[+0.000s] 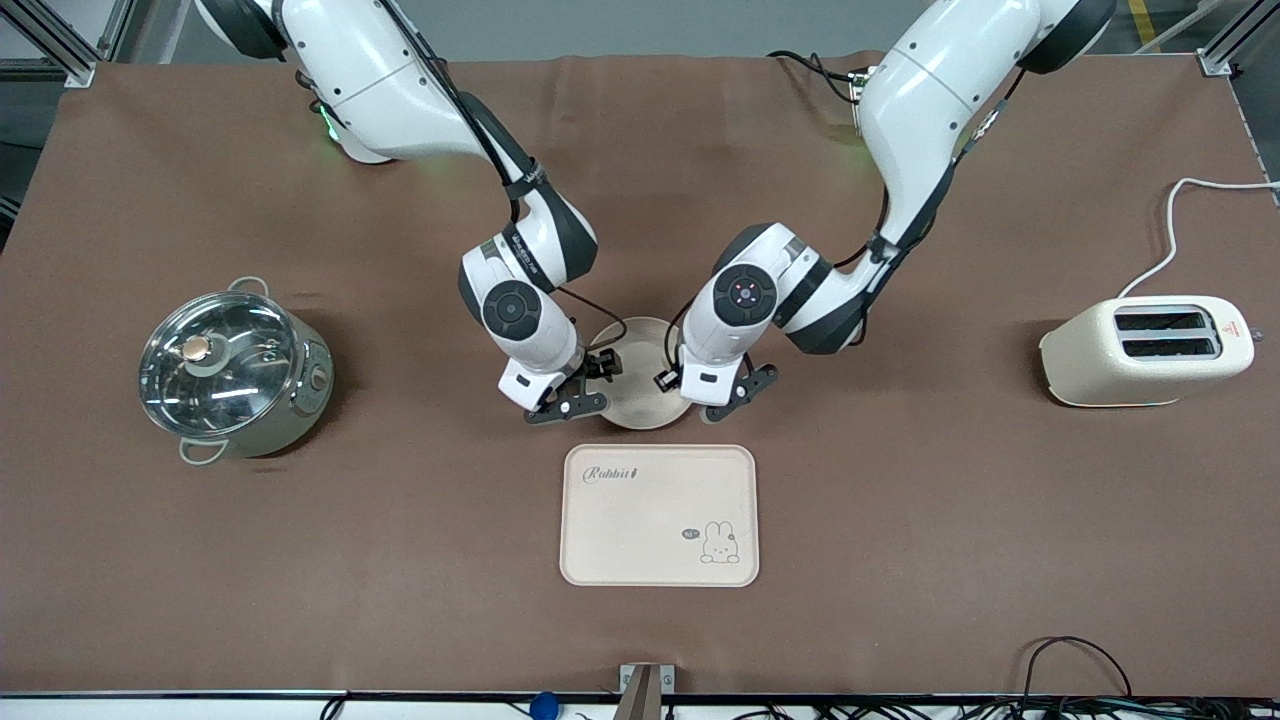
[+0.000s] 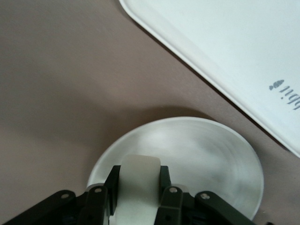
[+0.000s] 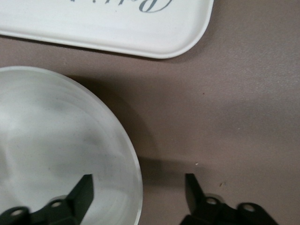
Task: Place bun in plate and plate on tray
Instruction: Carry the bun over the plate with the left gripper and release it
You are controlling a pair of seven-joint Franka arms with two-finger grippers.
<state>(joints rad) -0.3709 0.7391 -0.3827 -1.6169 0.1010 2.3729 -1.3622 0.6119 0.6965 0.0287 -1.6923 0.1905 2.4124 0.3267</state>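
A wide table [image 1: 200,600] fills nearly the whole front view, covered edge to edge by a dull brown cloth [image 1: 900,560] that shows faint creases and soft shadows. Light falls evenly from above. Aluminium frame posts [image 1: 60,45] stand at the table's corners by the arms' bases, with grey floor [image 1: 600,25] between them. At the right arm's end of the table sits a steel pot [image 1: 235,370] with a glass lid. At the left arm's end stands a cream toaster [image 1: 1150,350], its white cord [image 1: 1175,225] running off the table edge. Black cables [image 1: 1075,665] trail along the edge nearest the front camera.
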